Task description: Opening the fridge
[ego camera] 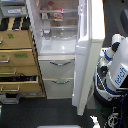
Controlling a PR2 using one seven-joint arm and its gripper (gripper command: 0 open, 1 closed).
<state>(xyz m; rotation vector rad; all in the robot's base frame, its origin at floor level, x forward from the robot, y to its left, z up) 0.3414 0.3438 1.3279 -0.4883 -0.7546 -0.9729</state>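
The tall white fridge point(57, 47) stands in the middle of the exterior view. Its large upper door point(91, 50) is swung wide open toward the camera and stands almost edge-on at the exterior view's right. Inside, lit shelves point(59, 20) hold a few items. Both lower drawers point(57, 70) are closed, each with a curved handle point(61, 63). The white-and-blue robot body point(114, 70) stands just right of the open door. I see no gripper; the door and the robot body hide that side.
A tan wooden drawer cabinet point(17, 57) stands against the fridge's left side, one lower drawer point(20, 79) pulled out with dark things in it. Dark floor point(45, 112) lies in front. A dark shape point(124, 20) shows at the top right.
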